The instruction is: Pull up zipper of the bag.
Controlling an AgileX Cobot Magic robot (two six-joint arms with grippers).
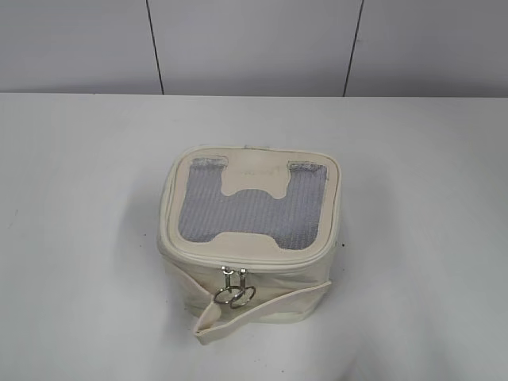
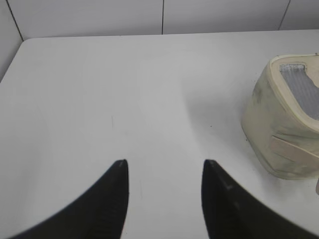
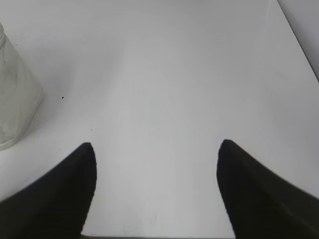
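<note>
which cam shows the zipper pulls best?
Exterior view: both silver zipper pulls hang side by side at the bag's front edge, rings visible. Left wrist view shows only the bag's side; any pull there is cut off at the frame edge. Right wrist view shows none.

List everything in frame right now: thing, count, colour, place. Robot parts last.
bag: 1, cream-white, middle of the table, upright, lid on top
mesh window: 1, grey, set in the bag's lid
zipper pulls: 2, silver with rings, side by side at the lid's front edge
strap: 1, cream, across the bag's front below the pulls
table: 1, white, under everything
wall: pale grey panels with dark seams, behind the table
left gripper: 1, black, open, over bare table left of the bag
right gripper: 1, black, open wide, over bare table right of the bag
</note>
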